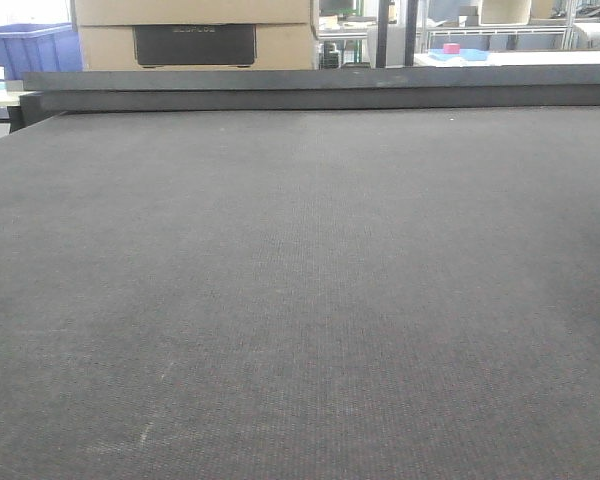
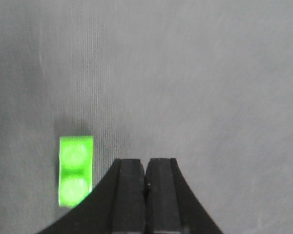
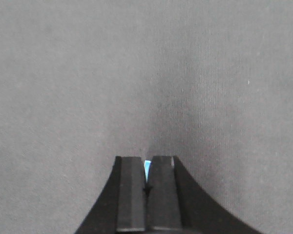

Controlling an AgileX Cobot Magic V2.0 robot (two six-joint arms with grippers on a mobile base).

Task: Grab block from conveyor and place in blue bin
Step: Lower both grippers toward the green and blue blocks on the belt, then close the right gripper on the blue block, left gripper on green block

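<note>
Here left hand point(image 2: 145, 163) and right hand point(image 3: 147, 163) sit pressed together, green block point(image 2: 76, 170) beside the left; blue bin point(image 1: 25, 50) interior hidden.

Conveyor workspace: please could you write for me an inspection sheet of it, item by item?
Surface: wide dark grey woven conveyor belt, flat, with a darker raised edge bar at the far side.
Job's things: bright green two-stud block lying on the belt beside the left gripper, not gripped; blue plastic bin beyond the far left corner.
Clutter: nothing seen.
Grippers: left gripper shut, empty; right gripper shut, a thin light blue sliver between its fingers, unidentifiable.
Cables: nothing seen.
Surroundings: cardboard boxes, shelving, a small pink object on a far table.
</note>
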